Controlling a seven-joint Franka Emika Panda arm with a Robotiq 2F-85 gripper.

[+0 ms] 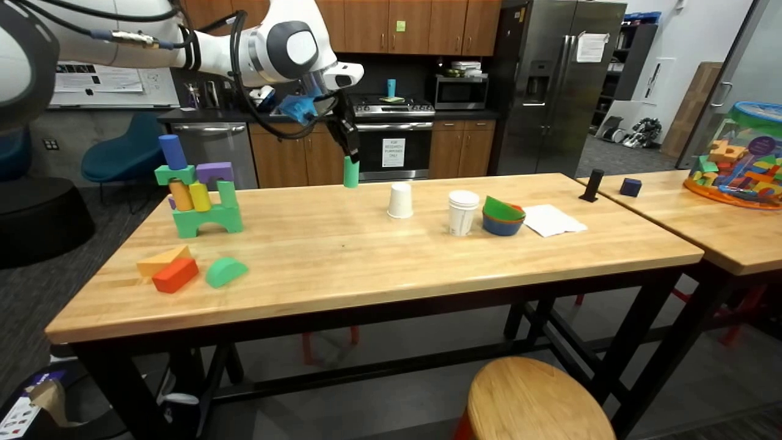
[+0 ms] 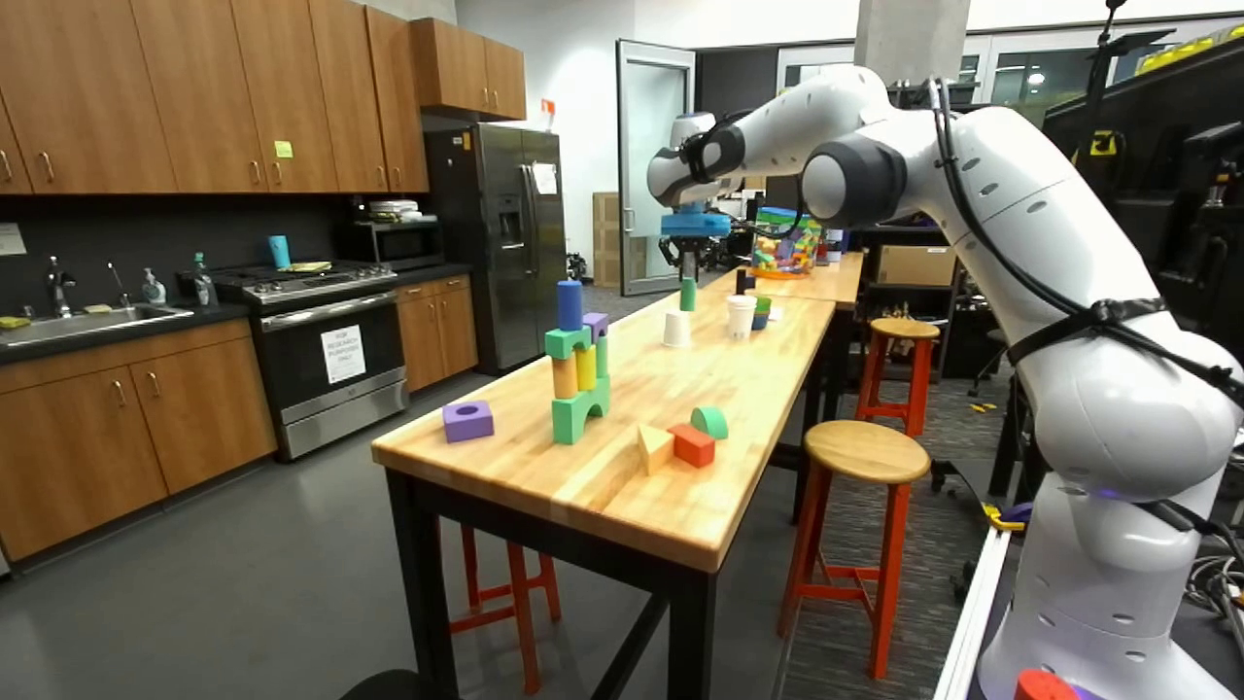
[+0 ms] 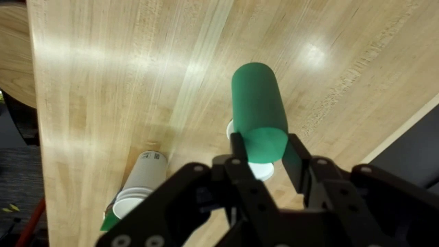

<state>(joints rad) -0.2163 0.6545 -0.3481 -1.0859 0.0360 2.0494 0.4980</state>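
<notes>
My gripper (image 1: pixel 352 157) is shut on a green cylinder (image 1: pixel 350 173) and holds it upright above the wooden table. The cylinder also shows in an exterior view (image 2: pixel 688 295). In the wrist view the cylinder (image 3: pixel 259 109) sits between both fingertips (image 3: pixel 265 147). An upside-down white cup (image 1: pixel 401 200) stands on the table near and below the cylinder. In the wrist view this cup (image 3: pixel 261 171) is partly hidden behind the cylinder. A stack of white cups (image 1: pixel 462 214) stands beside it, with a blue bowl (image 1: pixel 502 226) holding green and orange pieces next to the stack.
A block tower with a green arch base (image 1: pixel 208 219) and a blue cylinder on top (image 1: pixel 173 151) stands at one table end. Near it lie a red block (image 1: pixel 176 275), yellow triangle (image 1: pixel 162 261), green half-round (image 1: pixel 225 271) and purple block (image 2: pixel 468 422). A white napkin (image 1: pixel 553 220) lies beyond the bowl.
</notes>
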